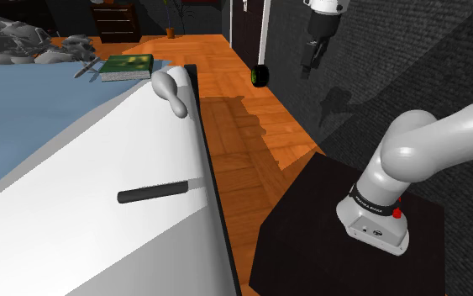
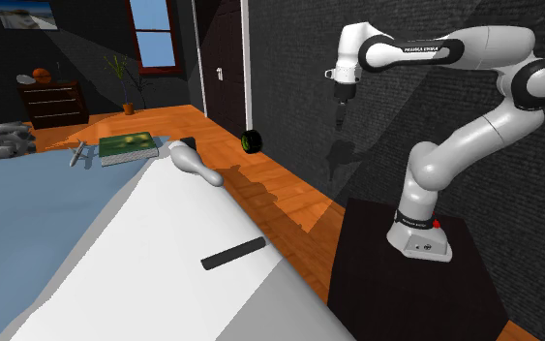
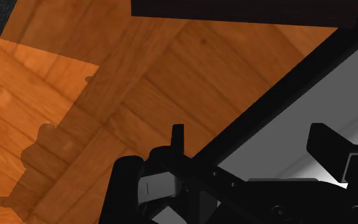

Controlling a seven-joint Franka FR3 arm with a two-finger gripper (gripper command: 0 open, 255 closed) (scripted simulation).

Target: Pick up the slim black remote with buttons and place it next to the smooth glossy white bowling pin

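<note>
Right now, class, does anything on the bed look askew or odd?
Yes: the white bowling pin lies on its side at the edge of the bed, not upright. The black remote lies flat, apart from it.

A bedroom — bed (image 1: 75, 168), dresser (image 1: 112, 18) (wood floor (image 1: 251, 143)).

both exterior views overlook the bed (image 1: 83, 181); wrist view faces floor (image 3: 139, 57).
</note>
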